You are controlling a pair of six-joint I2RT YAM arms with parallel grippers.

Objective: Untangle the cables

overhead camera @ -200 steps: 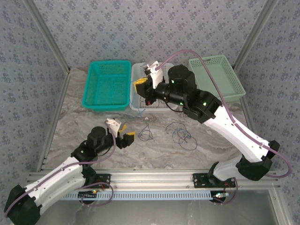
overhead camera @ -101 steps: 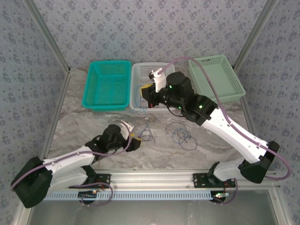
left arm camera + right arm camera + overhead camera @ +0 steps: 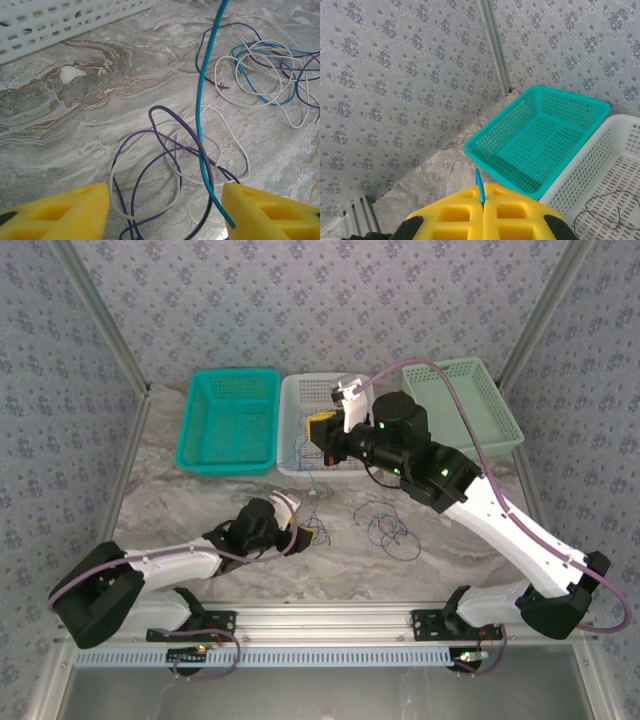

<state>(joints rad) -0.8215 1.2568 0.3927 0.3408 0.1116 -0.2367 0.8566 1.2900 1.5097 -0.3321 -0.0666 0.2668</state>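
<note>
Right wrist, fingers pinching blue cable

white arms, black joints, purple cables, left hand and right hand yellow-fingered

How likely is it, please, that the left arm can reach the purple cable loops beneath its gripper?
Probably yes: the left gripper hovers open right above the purple loops, with a blue cable between. The blue cable, pinched in the shut right gripper, runs across them and may get caught.
</note>
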